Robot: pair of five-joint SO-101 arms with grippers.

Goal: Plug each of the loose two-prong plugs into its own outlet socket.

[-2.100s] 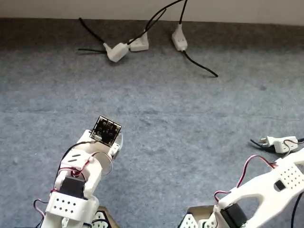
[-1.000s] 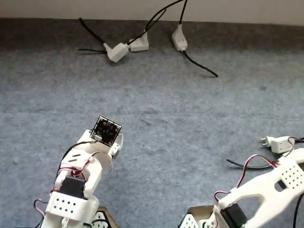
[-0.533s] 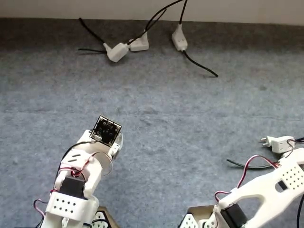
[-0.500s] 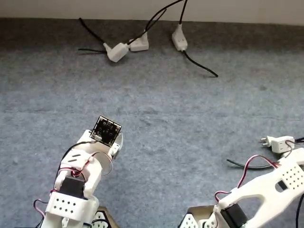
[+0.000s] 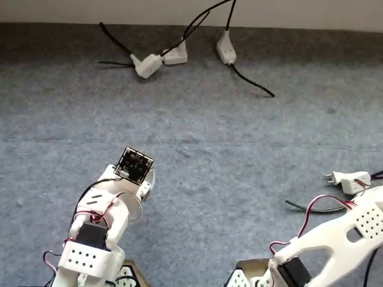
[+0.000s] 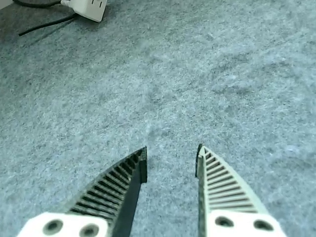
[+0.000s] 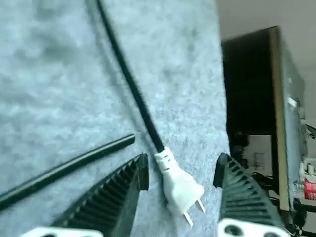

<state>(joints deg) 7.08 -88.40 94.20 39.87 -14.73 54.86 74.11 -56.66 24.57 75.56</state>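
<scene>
**High view.** Against the frame 2.1 s ago, the two-prong plug (image 5: 346, 179) sits slightly higher on the table (image 5: 239, 137). A loose black cable (image 5: 311, 208) that lay under it then now lies apart from it, nearer the right arm (image 5: 350, 230). Since 0.5 s ago the plug has shifted a little further, prongs leading, and the right arm's white link has dropped slightly. The left arm (image 5: 99, 218) is nearly unchanged. The table covering is grey and felt-like, with a fine matted nap. Three white moulded outlet sockets (image 5: 175, 55), each on a thin black lead, lie well ahead of both arms at the table's far edge.

**Left wrist view.** The left gripper (image 6: 170, 158) is spread, with nothing between its jaws. One finger is black and the other pale; both are wedge-shaped with ribbed inner faces. A white outlet socket (image 6: 89, 6) with visible slots lies well ahead of the fingertips, off to the black finger's side.

**Right wrist view.** The right gripper (image 7: 181, 165) is spread, and its two black ribbed fingers stand either side of the plug (image 7: 178, 190) without touching it. The plug is smooth white plastic with a ribbed strain relief. Its two metal prongs point back toward the gripper's base, and its black lead runs forward past the fingertips. The loose cable's (image 7: 69, 168) cut end lies just beside one fingertip.
</scene>
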